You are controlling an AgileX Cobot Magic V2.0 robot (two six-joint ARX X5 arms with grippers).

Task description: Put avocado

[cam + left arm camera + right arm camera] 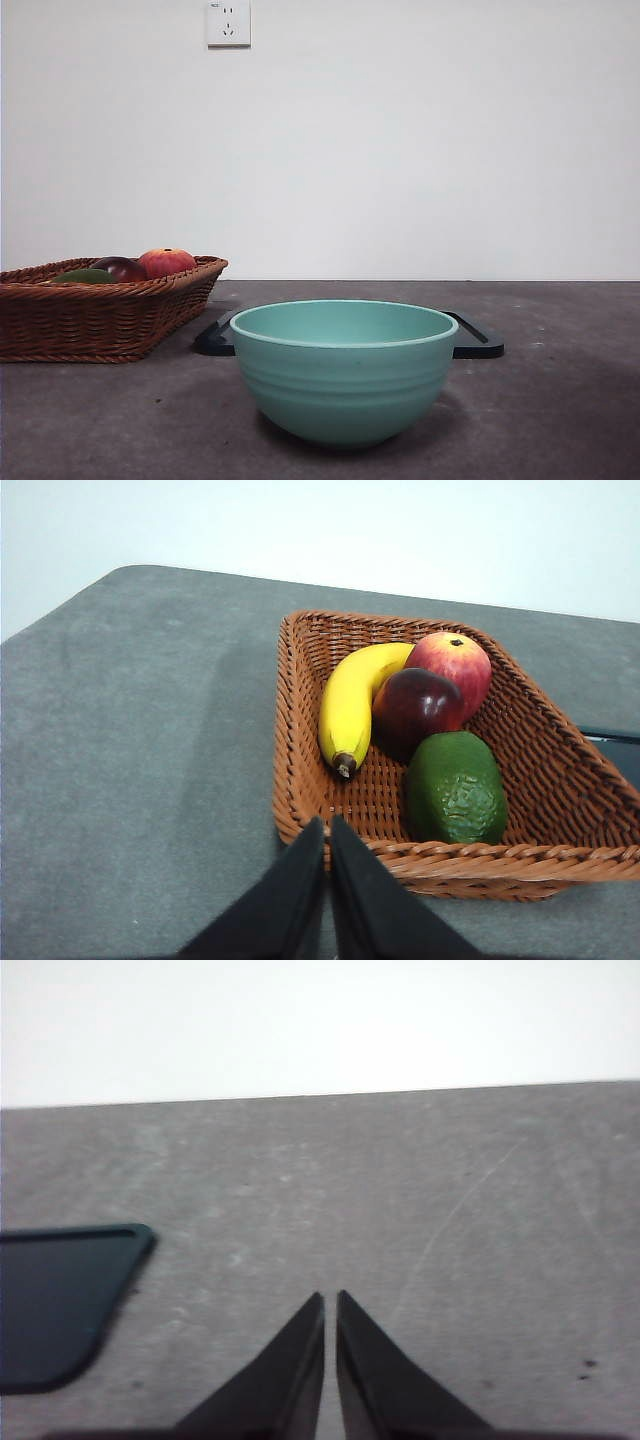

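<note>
Avocado (456,790): lies in the wicker basket (296,780), in the corner nearest the left wrist camera, beside the dark maroon fruit (417,706); in the front view only a sliver of its green top shows over the basket rim.
Other fruit: 1 banana (350,705) along the basket floor, 1 red-orange apple (456,663) behind the maroon fruit, toward the far corner.
Basket position: at the left edge of the table (560,400) in the front view, well apart from the bowl.
Bowl (344,370): teal, upright, in the middle foreground, with a flat black tray (478,343) behind it.
Left gripper (327,825): held above the table just outside the basket's near rim, pointed toward the fruit; its 2 jaws are pressed together, gripping nothing.
Right gripper (330,1298): held over bare table, with the tray's rounded corner off to one side; its 2 jaws are nearly touching, holding nothing.
Front view of arms: neither arm shows.
</note>
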